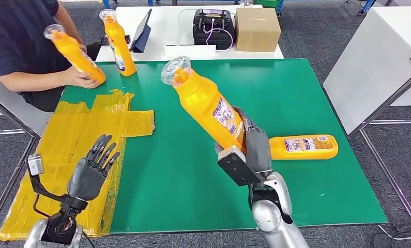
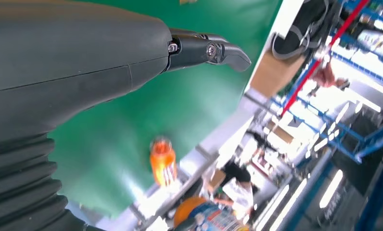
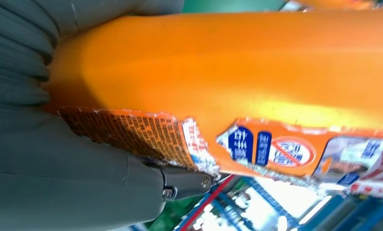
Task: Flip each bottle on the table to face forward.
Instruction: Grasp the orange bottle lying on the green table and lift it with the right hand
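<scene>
Orange bottle [image 1: 208,103] tilts above the green mat [image 1: 296,93], grasped at its base by the right robot hand [image 1: 252,147].

Four orange bottles with clear caps and printed labels are in play over the green bench [image 1: 296,93]. The nearest bottle [image 1: 208,106] is gripped low on its body by the right hand [image 1: 255,147] and tilts up and away with its cap highest, while a second bottle [image 1: 304,146] lies flat on its side just beside that hand, label up. At the far left, a third bottle [image 1: 118,44] stands upright near the bench edge, and a fourth bottle [image 1: 75,53] is held tilted in a person's hand [image 1: 79,77].
</scene>
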You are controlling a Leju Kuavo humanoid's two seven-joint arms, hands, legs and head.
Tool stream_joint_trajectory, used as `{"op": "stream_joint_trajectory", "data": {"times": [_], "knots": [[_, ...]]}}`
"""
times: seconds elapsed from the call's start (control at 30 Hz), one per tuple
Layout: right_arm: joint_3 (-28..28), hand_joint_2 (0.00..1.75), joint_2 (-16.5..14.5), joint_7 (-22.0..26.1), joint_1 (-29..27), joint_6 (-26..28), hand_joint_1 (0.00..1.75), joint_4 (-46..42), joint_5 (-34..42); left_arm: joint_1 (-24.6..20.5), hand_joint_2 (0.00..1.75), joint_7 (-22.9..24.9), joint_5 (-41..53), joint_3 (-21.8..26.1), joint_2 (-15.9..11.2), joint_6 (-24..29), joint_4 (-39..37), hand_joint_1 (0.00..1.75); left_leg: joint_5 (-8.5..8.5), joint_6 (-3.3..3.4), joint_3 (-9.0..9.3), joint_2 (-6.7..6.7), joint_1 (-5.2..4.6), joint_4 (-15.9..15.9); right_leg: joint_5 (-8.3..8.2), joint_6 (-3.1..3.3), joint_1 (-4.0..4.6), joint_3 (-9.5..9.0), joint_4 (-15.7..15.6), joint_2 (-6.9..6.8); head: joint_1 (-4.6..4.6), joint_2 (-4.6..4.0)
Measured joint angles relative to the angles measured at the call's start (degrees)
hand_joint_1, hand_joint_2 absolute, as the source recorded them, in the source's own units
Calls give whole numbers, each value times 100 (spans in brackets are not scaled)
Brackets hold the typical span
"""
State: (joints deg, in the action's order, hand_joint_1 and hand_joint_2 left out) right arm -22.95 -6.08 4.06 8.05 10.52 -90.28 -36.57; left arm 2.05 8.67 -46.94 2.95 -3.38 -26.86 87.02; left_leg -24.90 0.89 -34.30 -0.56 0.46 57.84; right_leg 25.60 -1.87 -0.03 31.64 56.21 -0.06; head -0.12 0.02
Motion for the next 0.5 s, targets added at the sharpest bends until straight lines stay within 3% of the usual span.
{"op": "stream_joint_trajectory", "data": {"times": [0.23, 0.5], "knots": [[-655, 175, -28, -104, -58, -272, 175, -227, 5, 209, 175, -192, 37, -680, 78, 21, 487, 0, 0, 0, -4, -3, 1, 0, 0, 0, 1, 3, 0, -1, -1, 0], [-1341, 175, -43, -235, 119, -899, 175, 93, 447, 209, 175, -531, 408, -1355, 135, 8, 931, 0, 0, 0, -5, -2, 1, 0, 0, 0, 1, 3, 1, 0, -1, 0]]}}
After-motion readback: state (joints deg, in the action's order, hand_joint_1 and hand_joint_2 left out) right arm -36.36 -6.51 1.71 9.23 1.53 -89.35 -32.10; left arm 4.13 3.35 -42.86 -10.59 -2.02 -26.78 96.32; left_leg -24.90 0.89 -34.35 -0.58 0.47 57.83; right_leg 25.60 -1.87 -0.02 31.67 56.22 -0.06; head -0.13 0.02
